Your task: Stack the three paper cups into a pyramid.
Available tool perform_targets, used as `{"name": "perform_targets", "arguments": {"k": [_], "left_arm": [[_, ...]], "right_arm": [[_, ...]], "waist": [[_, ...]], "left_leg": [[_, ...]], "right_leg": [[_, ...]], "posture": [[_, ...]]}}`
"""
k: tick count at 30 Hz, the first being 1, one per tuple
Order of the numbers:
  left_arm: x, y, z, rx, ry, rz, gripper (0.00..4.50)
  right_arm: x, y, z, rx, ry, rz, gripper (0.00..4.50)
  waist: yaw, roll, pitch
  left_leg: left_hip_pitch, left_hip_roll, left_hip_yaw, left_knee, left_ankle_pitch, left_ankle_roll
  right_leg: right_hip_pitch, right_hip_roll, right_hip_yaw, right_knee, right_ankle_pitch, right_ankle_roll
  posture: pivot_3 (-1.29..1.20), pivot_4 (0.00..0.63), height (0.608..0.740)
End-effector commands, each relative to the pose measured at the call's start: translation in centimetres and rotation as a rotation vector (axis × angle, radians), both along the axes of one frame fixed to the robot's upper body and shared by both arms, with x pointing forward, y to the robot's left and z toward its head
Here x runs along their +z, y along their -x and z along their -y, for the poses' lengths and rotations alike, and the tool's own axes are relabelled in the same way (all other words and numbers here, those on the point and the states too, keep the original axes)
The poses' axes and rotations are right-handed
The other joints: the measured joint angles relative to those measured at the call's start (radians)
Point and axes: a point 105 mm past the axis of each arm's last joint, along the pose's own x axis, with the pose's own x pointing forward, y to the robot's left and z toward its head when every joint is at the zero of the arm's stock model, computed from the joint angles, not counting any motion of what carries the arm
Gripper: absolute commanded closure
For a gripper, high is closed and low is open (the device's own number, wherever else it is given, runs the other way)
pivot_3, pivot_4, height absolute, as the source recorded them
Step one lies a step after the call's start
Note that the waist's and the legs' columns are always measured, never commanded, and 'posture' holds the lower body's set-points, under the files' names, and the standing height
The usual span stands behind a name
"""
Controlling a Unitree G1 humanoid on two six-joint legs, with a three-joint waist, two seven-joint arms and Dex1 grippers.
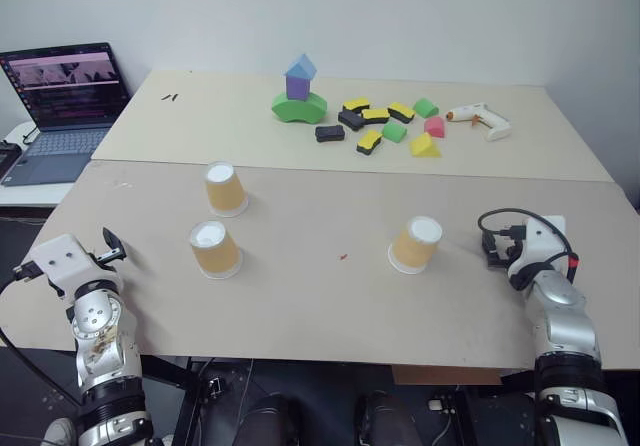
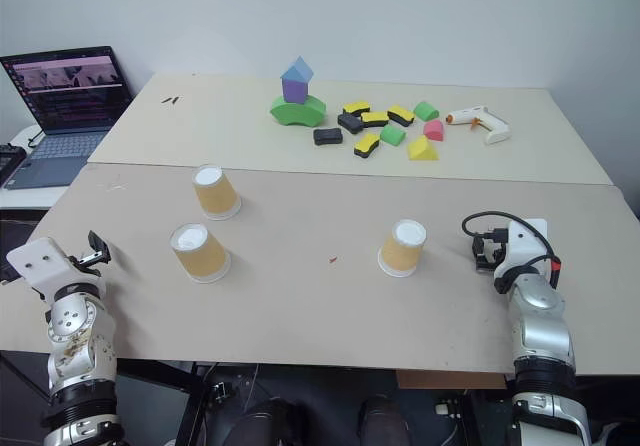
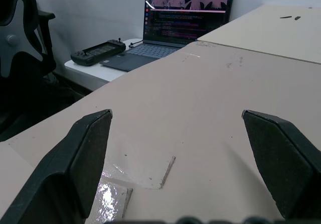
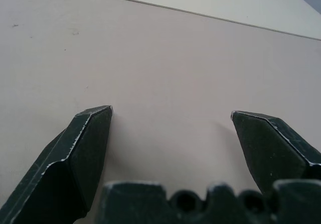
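Editor: Cups, where? And the hands?

Photographer: Three paper cups (image 1: 225, 188) (image 1: 215, 249) (image 1: 416, 243) sit upside down, unstacked, on the bench (image 1: 320, 311): two near ten o'clock, one apart at three. Left gripper (image 3: 175, 158) and right gripper (image 4: 170, 133) have fingers spread wide, holding nothing.

Editor: Risk?

Photographer: Likely a hard squeeze crushing paper, or an off-centre placement toppling the top cup.

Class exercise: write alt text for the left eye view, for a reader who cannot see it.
Three paper cups stand upside down and apart on a tan table, unstacked. Open left gripper and right gripper wait at the sides; foam blocks lie beyond.
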Motion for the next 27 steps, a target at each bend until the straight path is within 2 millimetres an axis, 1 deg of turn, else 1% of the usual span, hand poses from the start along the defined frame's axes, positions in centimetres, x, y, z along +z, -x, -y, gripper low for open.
{"name": "perform_targets", "arguments": {"k": [1,2,4,5,6,8,9,12,13,14,15,16,17,18,19,20,21,23,24,26,27], "left_arm": [[0.6,-0.7,0.1,-0.026,-0.004,0.002,0.07],[0.5,-1.2,0.3,-0.043,0.004,-0.009,0.07],[0.2,-1.7,0.6,-0.08,0.016,-0.024,0.07],[0.5,-1.7,0.7,-0.097,0.009,-0.019,0.07],[0.6,-1.7,0.8,-0.117,0.007,-0.016,0.07],[0.7,-1.6,0.8,-0.139,0.003,-0.019,0.07],[0.8,-1.5,0.9,-0.152,-0.004,-0.019,0.07],[0.9,-1.3,0.9,-0.17,-0.027,-0.032,0.07],[0.9,-1.1,0.9,-0.178,-0.035,-0.038,0.07],[1.0,-1.1,1.0,-0.195,-0.042,-0.044,0.07],[1.0,-1.0,1.0,-0.207,-0.047,-0.048,0.07],[1.1,-1.0,1.1,-0.224,-0.05,-0.053,0.07],[1.1,-1.0,1.2,-0.238,-0.055,-0.061,0.07],[1.3,-1.0,1.3,-0.253,-0.062,-0.062,0.07],[1.6,-0.9,1.3,-0.269,-0.065,-0.058,0.07],[1.9,-0.8,1.3,-0.283,-0.07,-0.053,0.07],[2.6,-0.8,1.4,-0.303,-0.072,-0.037,0.07],[3.6,-0.7,1.7,-0.357,-0.069,-0.02,0.07],[4.6,-0.8,2.6,-0.425,-0.077,0.001,0.07],[7.3,-0.7,5.4,-0.615,-0.116,0.041,0.07],[8.0,-0.5,6.5,-0.694,-0.127,0.03,0.07]], "right_arm": [[1.5,0.1,0.7,-0.031,0.0,0.067,0.0],[1.7,0.2,1.1,-0.06,-0.014,0.077,0.0],[3.1,0.1,2.0,-0.108,-0.034,0.121,0.0],[4.6,-0.3,1.6,-0.08,-0.013,0.148,0.0],[6.3,-0.8,1.0,-0.038,-0.028,0.187,0.0],[8.7,-1.5,-0.1,0.036,-0.081,0.244,0.0],[11.0,-1.8,-1.5,0.129,-0.121,0.298,0.0],[16.1,-1.7,-4.7,0.344,-0.186,0.398,0.0],[19.3,-1.0,-7.6,0.538,-0.224,0.447,0.0],[21.8,0.4,-10.9,0.761,-0.251,0.464,0.0],[23.2,1.7,-13.1,0.914,-0.26,0.461,0.0],[23.6,4.4,-16.6,1.168,-0.232,0.406,0.0],[23.0,6.6,-18.7,1.352,-0.201,0.333,0.0],[22.2,8.8,-20.4,1.51,-0.165,0.256,0.0],[21.1,10.6,-21.6,1.637,-0.13,0.172,0.0],[20.3,11.5,-22.3,1.701,-0.105,0.113,0.0],[19.7,11.9,-22.9,1.736,-0.09,0.066,0.0],[18.8,11.8,-23.6,1.752,-0.069,0.014,0.0],[18.3,11.9,-23.8,1.764,-0.051,-0.004,0.0],[17.5,11.5,-24.0,1.759,-0.038,-0.029,0.0],[17.0,11.3,-24.0,1.748,-0.026,-0.039,0.0]], "waist": [[0.001,0.0,0.0],[0.002,0.0,0.0],[0.003,0.0,0.0],[0.002,0.0,0.0],[0.0,0.0,0.0],[-0.009,0.0,0.0],[-0.014,0.0,0.0],[-0.02,0.0,0.0],[-0.021,0.0,0.0],[-0.021,0.0,0.0],[-0.023,0.001,0.001],[-0.022,0.002,0.001],[-0.019,0.001,0.001],[-0.011,0.001,0.001],[-0.004,-0.001,-0.001],[0.004,-0.004,-0.003],[0.007,-0.005,-0.003],[0.011,-0.005,-0.003],[0.013,-0.005,-0.003],[0.016,-0.006,-0.003],[0.017,-0.006,-0.003]], "left_leg": [[0.0,0.0,0.0,0.0,0.0,0.0],[0.0,0.0,0.0,0.0,0.0,0.0],[0.0,0.0,0.0,0.0,0.0,0.0],[0.0,0.0,0.0,0.0,0.0,0.0],[-0.001,-0.001,0.0,0.0,0.0,0.0],[-0.001,-0.001,0.001,0.0,0.0,0.0],[-0.001,-0.001,0.001,0.0,0.0,0.0],[0.0,0.001,0.001,-0.001,0.0,0.0],[0.0,0.001,0.001,-0.001,0.0,0.0],[0.0,0.001,0.001,-0.002,0.0,0.0],[0.0,0.001,0.0,-0.001,0.0,0.0],[-0.001,0.0,0.001,-0.002,0.0,0.001],[-0.001,0.001,0.0,-0.002,0.0,0.001],[-0.001,0.001,-0.002,-0.002,0.0,0.001],[-0.001,0.002,-0.004,-0.003,-0.001,0.001],[0.0,0.003,-0.006,-0.005,-0.001,0.001],[-0.001,0.003,-0.008,-0.005,-0.002,0.002],[-0.002,0.001,-0.008,-0.003,-0.003,0.005],[-0.004,0.0,-0.007,-0.001,-0.004,0.006],[-0.006,-0.003,-0.006,0.0,-0.007,0.004],[-0.007,-0.004,-0.006,0.0,-0.007,0.004]], "right_leg": [[0.0,0.0,0.0,0.0,0.0,0.0],[0.0,0.0,0.0,0.0,0.0,0.0],[0.0,0.0,-0.001,0.0,0.0,0.0],[0.0,0.0,-0.001,0.0,0.0,0.0],[0.0,0.001,-0.001,0.0,0.0,0.0],[-0.001,0.0,0.0,0.0,0.0,0.0],[-0.001,0.0,0.0,0.0,0.0,0.0],[-0.002,0.0,0.0,0.001,0.0,0.0],[-0.002,0.0,-0.001,0.001,0.0,0.0],[-0.002,0.0,-0.001,0.001,0.0,0.0],[-0.002,0.0,-0.003,0.001,0.0,0.0],[-0.003,-0.001,-0.002,0.0,0.001,-0.001],[-0.003,-0.001,-0.003,0.0,0.001,-0.001],[-0.002,-0.002,-0.008,0.0,0.001,-0.001],[-0.001,-0.002,-0.01,-0.003,0.001,-0.001],[0.001,-0.001,-0.011,-0.006,0.001,-0.001],[0.002,-0.002,-0.012,-0.008,0.001,-0.001],[0.003,-0.004,-0.011,-0.01,0.001,-0.001],[0.002,-0.006,-0.011,-0.011,0.002,-0.001],[0.002,-0.009,-0.012,-0.014,0.006,0.003],[0.002,-0.01,-0.012,-0.015,0.007,0.004]], "posture": [[0.0,0.15,0.705],[0.0,0.15,0.705],[0.0,0.15,0.705],[0.0,0.15,0.705],[0.0,0.15,0.705],[0.0,0.15,0.705],[0.0,0.15,0.705],[0.0,0.15,0.705],[0.0,0.15,0.705],[0.0,0.15,0.705],[0.0,0.15,0.705],[0.0,0.15,0.705],[0.0,0.15,0.705],[0.0,0.15,0.705],[0.0,0.15,0.705],[0.0,0.15,0.705],[0.0,0.15,0.705],[0.0,0.15,0.705],[0.0,0.15,0.705],[0.0,0.15,0.705],[0.0,0.15,0.705]]}}
